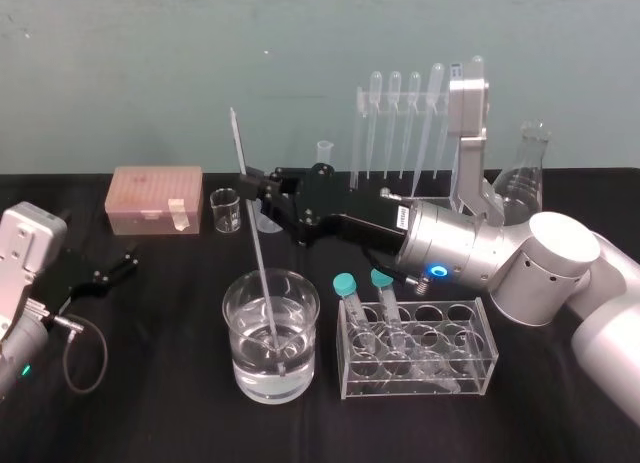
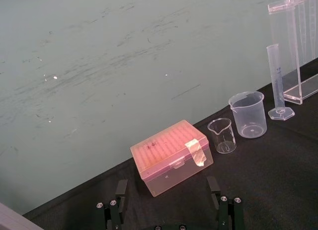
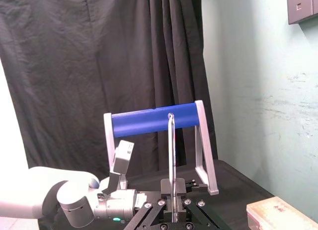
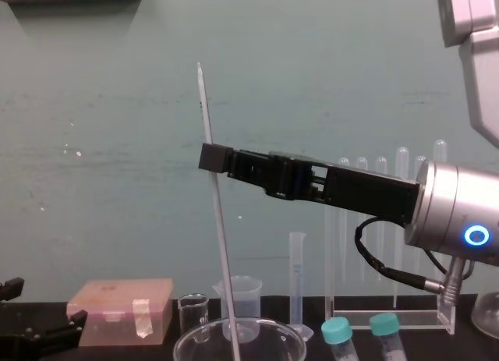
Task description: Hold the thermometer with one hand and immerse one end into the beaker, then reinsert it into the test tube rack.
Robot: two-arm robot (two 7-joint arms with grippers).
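While the right gripper (image 1: 250, 186) pinches it well above its middle with pressed fingers, the thermometer (image 1: 263, 273) stands almost upright, its top leaning slightly to the robot's left. Its lower end is inside the beaker (image 1: 298, 368), dipped in the clear liquid near the bottom. The beaker stands on the black table (image 1: 160, 403), just beside a low clear rack (image 1: 420, 355) holding two teal-capped tubes. Behind the right arm, at the back of the table, stands a clear rack (image 1: 359, 143) with pipettes (image 1: 395, 123) hanging in it. On the far left, the left gripper (image 1: 128, 260) lies low over the table with fingers spread, near a pink tip box (image 1: 157, 198).
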